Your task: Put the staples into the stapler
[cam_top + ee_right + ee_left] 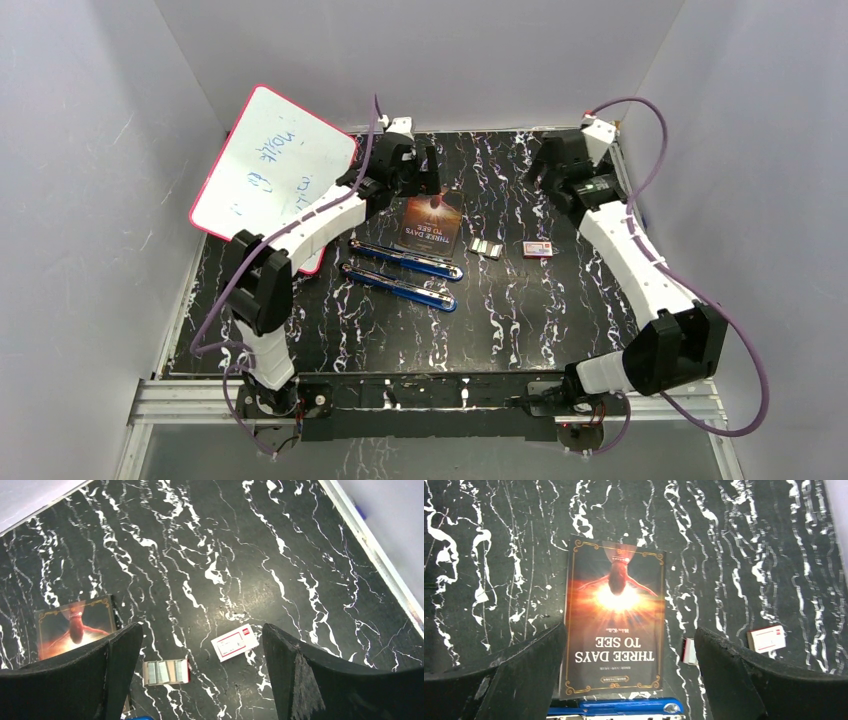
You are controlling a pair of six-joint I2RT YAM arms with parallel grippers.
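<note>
Left wrist: left claw (629, 631) agape, aloft

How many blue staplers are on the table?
2. One blue stapler lies next to the book, on its near side; the second stapler lies alongside it, closer to the arms' bases. None looks hidden.

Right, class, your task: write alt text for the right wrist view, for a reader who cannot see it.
The right gripper hangs open above a black marble table, its dark jaws framing the staples and a small red-and-white box lying apart beside them. Part of a book shows at the left.
</note>
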